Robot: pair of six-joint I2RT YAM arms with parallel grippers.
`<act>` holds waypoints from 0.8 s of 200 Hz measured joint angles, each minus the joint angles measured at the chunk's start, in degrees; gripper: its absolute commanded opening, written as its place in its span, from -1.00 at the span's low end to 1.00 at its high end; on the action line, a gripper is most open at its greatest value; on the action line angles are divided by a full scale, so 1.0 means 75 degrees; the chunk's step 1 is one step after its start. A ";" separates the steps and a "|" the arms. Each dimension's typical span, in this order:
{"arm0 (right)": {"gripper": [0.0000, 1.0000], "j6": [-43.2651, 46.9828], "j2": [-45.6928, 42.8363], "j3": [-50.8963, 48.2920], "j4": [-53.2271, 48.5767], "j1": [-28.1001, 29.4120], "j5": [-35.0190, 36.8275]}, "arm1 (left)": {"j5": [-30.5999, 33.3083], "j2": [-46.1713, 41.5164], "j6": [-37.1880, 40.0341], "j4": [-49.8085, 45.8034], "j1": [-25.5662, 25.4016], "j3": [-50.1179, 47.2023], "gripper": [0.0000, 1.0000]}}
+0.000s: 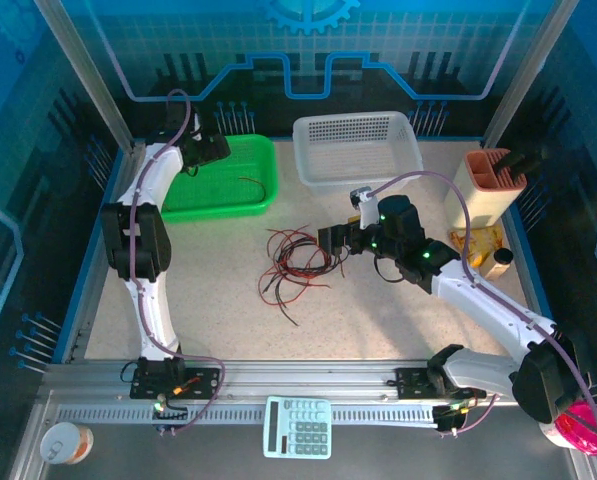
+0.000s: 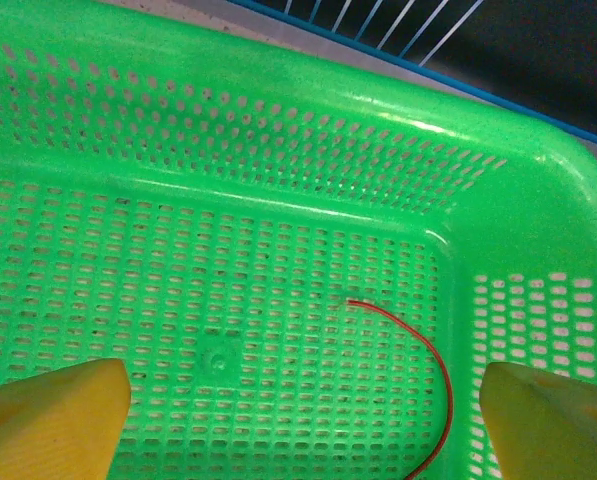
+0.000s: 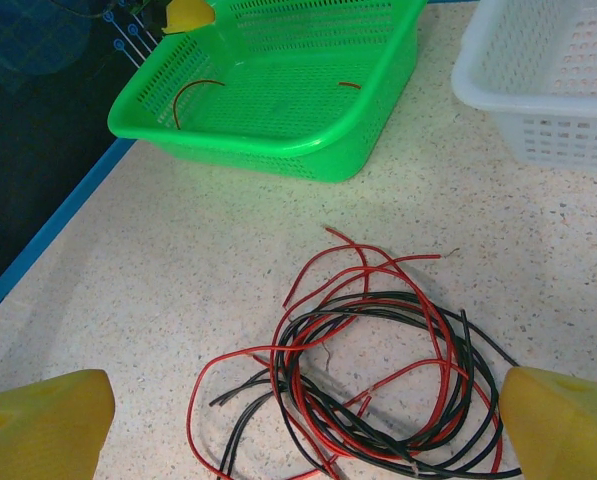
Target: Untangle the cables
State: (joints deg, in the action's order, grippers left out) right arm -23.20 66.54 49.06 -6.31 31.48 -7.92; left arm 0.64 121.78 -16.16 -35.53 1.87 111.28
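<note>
Green basket (image 1: 218, 208), far left, contains a red wire (image 2: 433, 350); left gripper (image 2: 298, 420) is spread wide above it. Tangled cables (image 1: 298, 262) lie mid-table (image 1: 208, 290), near the white basket (image 1: 313, 172), below the wide-spread right gripper (image 3: 298, 430).

Left wrist: red cable (image 2: 448, 395) cut by bottom edge; right wrist: cables (image 3: 378, 380) likewise

This is a robotics lab cell: a silver aluminium-profile frame (image 1: 308, 378) and blue gear-printed wall panels (image 1: 398, 30) enclose a speckled beige tabletop (image 1: 208, 310).
</note>
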 measured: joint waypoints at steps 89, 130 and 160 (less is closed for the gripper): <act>0.87 -0.0326 0.0729 0.0003 -0.0810 0.0096 0.0402 | -0.0216 -0.2530 -0.0318 0.1011 -0.0822 -0.1786 0.98; 0.62 -0.0536 0.1317 0.0108 -0.1317 0.0093 0.0810 | -0.0321 -0.4418 -0.0807 0.1982 -0.1524 -0.3433 0.99; 0.48 -0.0516 0.2078 0.0562 -0.1562 0.0050 0.1037 | -0.0379 -0.5659 -0.1431 0.2521 -0.2031 -0.5243 0.98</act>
State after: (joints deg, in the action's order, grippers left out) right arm -27.07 82.13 53.28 -18.02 31.86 -0.14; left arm -2.20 79.33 -26.89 -16.62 -13.37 71.96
